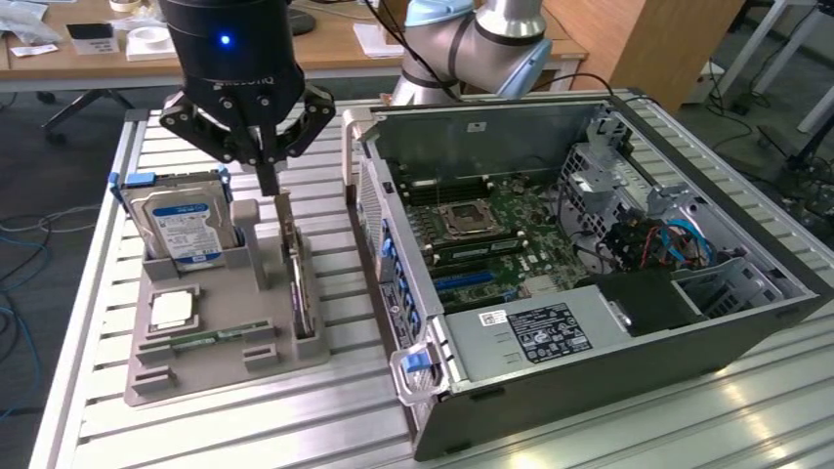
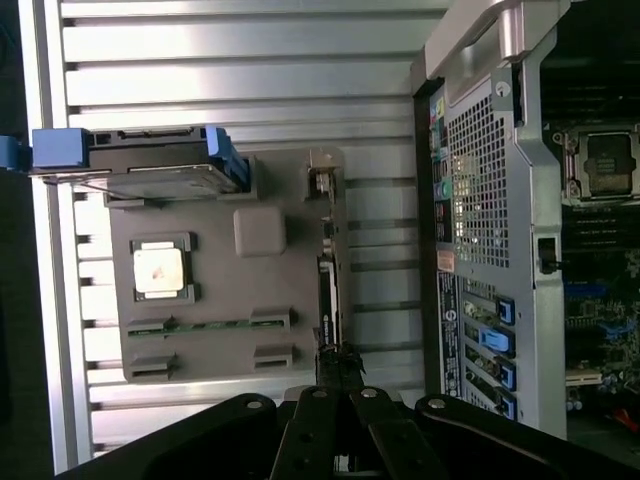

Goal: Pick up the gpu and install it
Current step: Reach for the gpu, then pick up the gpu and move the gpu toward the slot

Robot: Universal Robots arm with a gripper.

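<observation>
– Slatted metal table (image 1: pixel 261 430) is seen under everything, and wooden desks (image 1: pixel 326 39) are seen behind it at twelve o'clock. How is the gripper found?

– The gripper (image 1: pixel 269 184) is poised above the table with its two fingers pressed fully together and pointed down at the far end of the gpu (image 1: pixel 300 288). Whether the card's edge is pinched between them cannot be told.

– Where is the gpu placed?

– It is stood on its long edge in a slot of the grey holder (image 1: pixel 222 376), along the holder's three o'clock side in the exterior view. Its far end is just below the fingertips.

– What else is carried by the holder?

– A hard drive (image 1: pixel 183 225) with a blue-white label is stood upright at the holder's eleven o'clock corner. A square processor (image 1: pixel 174 311) is laid at nine o'clock of the gpu, and a narrow memory stick (image 1: pixel 209 339) is laid just at six o'clock of the processor.

– What is found farther out?

– An opened computer case (image 1: pixel 626 362) is laid at three o'clock of the holder, near it but apart, with its motherboard (image 1: pixel 502 220) exposed. The arm (image 1: pixel 470 44) is seen beyond the case at twelve o'clock.
</observation>
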